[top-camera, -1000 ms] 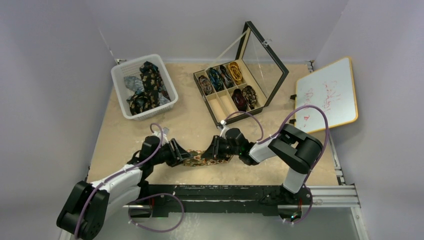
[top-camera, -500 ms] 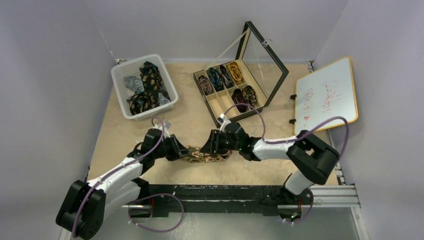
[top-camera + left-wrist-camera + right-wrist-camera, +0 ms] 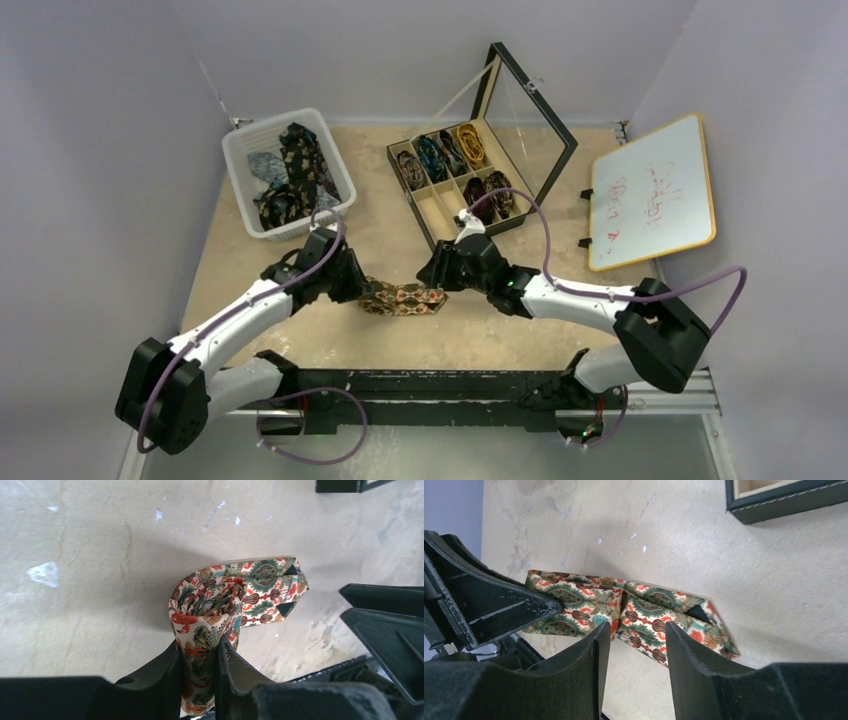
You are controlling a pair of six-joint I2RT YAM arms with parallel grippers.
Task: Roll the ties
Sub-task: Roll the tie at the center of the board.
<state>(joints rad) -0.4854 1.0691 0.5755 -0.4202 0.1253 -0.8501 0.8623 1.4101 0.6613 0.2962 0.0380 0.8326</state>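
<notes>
**Top view.** The tie [image 3: 400, 298] lies on the table [image 3: 480, 340], near the middle, between both arms. The left gripper [image 3: 358, 290] meets its left end. The right gripper [image 3: 436, 280] stands over its right end. Loose ties [image 3: 295, 165] fill the basket [image 3: 262, 128] at the far left. Coiled ties [image 3: 440, 155] sit in the box [image 3: 432, 212] at the far middle. You cannot read either gripper's state from here.

**Left wrist view.** The left gripper [image 3: 200, 652] pinches the partly wound coil, with its fingers pressed on the fabric from both sides. The pointed tail extends to the right, flat on the table. The fingers hide the coil's lower end.

**Right wrist view.** The right gripper [image 3: 636, 640] is spread, with the flat tail showing in the gap. You cannot tell whether its tips touch the cloth.

**Handling.** Treat the tie as light, soft and probably slippery. A loose coil will likely spring open. Hold the coil across its sides, and hold the tail flat close to the roll.
</notes>
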